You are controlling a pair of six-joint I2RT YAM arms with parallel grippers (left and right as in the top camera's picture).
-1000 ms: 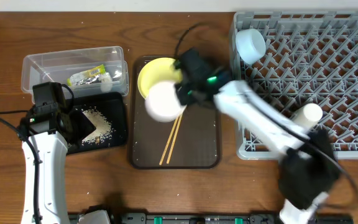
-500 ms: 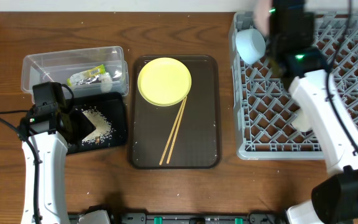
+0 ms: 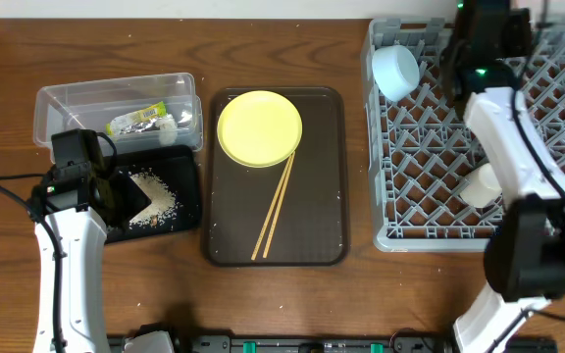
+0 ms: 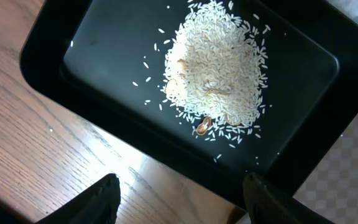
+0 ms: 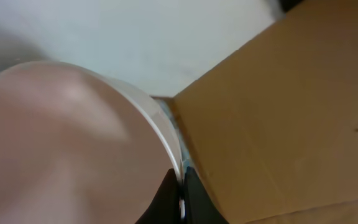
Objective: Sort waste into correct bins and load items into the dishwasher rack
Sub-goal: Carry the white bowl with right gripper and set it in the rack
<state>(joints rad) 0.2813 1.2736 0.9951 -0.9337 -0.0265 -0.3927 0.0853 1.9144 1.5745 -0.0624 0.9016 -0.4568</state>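
Note:
My right gripper (image 5: pixel 180 180) is shut on the rim of the white bowl (image 5: pixel 67 143). In the overhead view the right gripper (image 3: pixel 484 25) is over the far edge of the grey dishwasher rack (image 3: pixel 547 147), and the bowl is hidden there. A light blue bowl (image 3: pixel 395 71) and a small pale cup (image 3: pixel 483 184) lie in the rack. The yellow plate (image 3: pixel 259 127) and chopsticks (image 3: pixel 275 216) lie on the brown tray (image 3: pixel 312 235). My left gripper (image 4: pixel 179 186) is open and empty above the near edge of the black tray (image 4: pixel 92 56), which holds rice (image 4: pixel 216 62).
The clear tub (image 3: pixel 77 103) behind the black tray holds the green-and-yellow wrapper (image 3: pixel 137 120) and a white scrap (image 3: pixel 170 123). A brown cardboard surface (image 5: pixel 278 112) shows beside the bowl in the right wrist view.
My right arm carried the white bowl from the brown tray to the far edge of the rack, uncovering the yellow plate. The left arm has not moved.

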